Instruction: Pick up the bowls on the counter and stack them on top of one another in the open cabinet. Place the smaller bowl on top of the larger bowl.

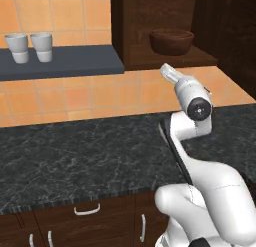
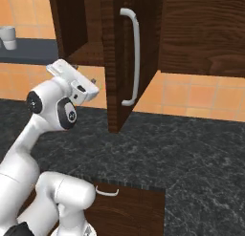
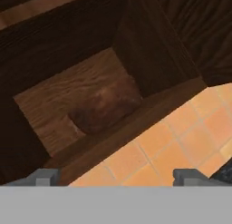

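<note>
So the claw (image 3: 116,177) is spread wide with nothing in it, pointed at the open cabinet (image 3: 149,46), where a brown bowl (image 3: 106,109) sits on its wooden floor above orange tiles (image 3: 167,146).

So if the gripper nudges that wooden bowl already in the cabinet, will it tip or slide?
The bowl looks rigid and squat, sitting upright on the open cabinet floor, so it probably slides rather than tips. Its dull finish doesn't suggest a slippery rim. The gripper is open, well short of it.
</note>
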